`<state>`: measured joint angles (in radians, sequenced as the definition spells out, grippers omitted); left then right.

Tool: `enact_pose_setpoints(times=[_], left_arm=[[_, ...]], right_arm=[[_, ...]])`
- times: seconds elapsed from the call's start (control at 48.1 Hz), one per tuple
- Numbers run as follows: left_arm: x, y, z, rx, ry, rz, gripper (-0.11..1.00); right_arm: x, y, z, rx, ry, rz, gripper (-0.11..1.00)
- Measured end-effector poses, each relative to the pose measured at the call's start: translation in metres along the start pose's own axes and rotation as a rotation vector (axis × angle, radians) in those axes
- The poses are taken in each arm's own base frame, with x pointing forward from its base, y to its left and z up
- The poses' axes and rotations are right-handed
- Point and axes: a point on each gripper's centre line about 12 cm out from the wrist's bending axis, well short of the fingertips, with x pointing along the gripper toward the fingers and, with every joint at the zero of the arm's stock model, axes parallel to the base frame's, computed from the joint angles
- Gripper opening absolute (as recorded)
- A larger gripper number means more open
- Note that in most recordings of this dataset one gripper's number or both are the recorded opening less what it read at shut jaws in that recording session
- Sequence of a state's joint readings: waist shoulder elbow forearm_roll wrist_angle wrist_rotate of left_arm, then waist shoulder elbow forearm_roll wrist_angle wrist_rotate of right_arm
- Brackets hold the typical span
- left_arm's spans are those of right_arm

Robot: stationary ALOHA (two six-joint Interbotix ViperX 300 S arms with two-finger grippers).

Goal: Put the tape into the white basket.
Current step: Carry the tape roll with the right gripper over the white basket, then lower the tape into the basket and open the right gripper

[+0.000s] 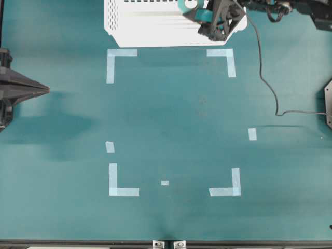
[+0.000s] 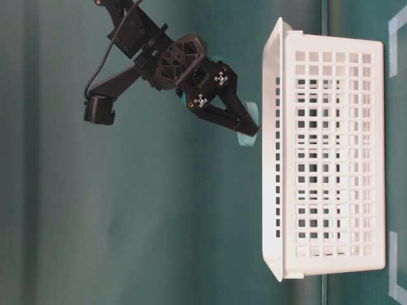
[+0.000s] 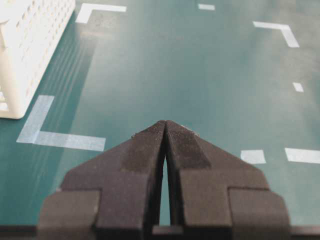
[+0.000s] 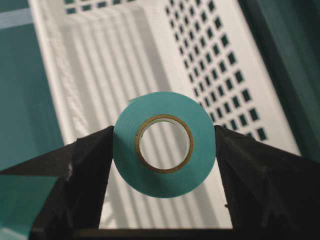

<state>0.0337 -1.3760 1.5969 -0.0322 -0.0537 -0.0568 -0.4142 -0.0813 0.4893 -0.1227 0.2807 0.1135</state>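
Observation:
The teal tape roll (image 4: 165, 184) is gripped by its outer sides between my right gripper's (image 4: 165, 148) black fingers (image 4: 90, 165), its open core facing the camera. It hangs above the inside of the white basket (image 4: 100, 60). In the overhead view the roll (image 1: 188, 4) and right gripper (image 1: 199, 13) are over the basket's (image 1: 145, 26) right part at the far edge. The table-level view shows the roll (image 2: 245, 137) just outside the basket's rim (image 2: 275, 159), apart from it. My left gripper (image 1: 45, 90) is shut and empty at the far left, also in its wrist view (image 3: 165, 125).
Pale-blue tape corner marks (image 1: 120, 54) and small strips (image 1: 252, 134) lie flat on the teal table. A black cable (image 1: 262, 67) runs down from the right arm to the table's right edge. The basket's corner (image 3: 30, 45) shows in the left wrist view.

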Motion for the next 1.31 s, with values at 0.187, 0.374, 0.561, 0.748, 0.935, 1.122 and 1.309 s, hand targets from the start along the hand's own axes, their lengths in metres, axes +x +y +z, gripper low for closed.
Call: enact_pose_setpoints(times=[0.187, 0.374, 0.561, 0.748, 0.935, 1.122, 1.309], left_arm=[[0.0, 0.0, 0.001, -0.002, -0.002, 0.0, -0.11], [0.0, 0.0, 0.0, 0.0, 0.0, 0.0, -0.11], [0.0, 0.0, 0.0, 0.0, 0.0, 0.0, -0.11], [0.0, 0.0, 0.0, 0.0, -0.002, 0.0, -0.11], [0.0, 0.0, 0.0, -0.002, -0.002, 0.0, -0.11], [0.0, 0.0, 0.0, 0.0, -0.002, 0.0, -0.11], [0.0, 0.0, 0.0, 0.0, 0.0, 0.0, -0.11]], right_arm=[[0.001, -0.017, -0.001, 0.029, -0.035, -0.029, 0.68], [0.002, -0.019, 0.002, 0.032, -0.115, -0.025, 0.68], [0.004, -0.019, -0.004, 0.029, -0.113, -0.024, 0.68], [0.004, -0.019, -0.008, 0.031, -0.087, -0.026, 0.69], [0.005, -0.018, -0.013, 0.021, -0.058, -0.025, 0.98], [0.005, -0.017, -0.014, 0.02, -0.056, -0.023, 0.95], [0.004, -0.011, -0.012, 0.011, -0.061, -0.012, 0.95]])
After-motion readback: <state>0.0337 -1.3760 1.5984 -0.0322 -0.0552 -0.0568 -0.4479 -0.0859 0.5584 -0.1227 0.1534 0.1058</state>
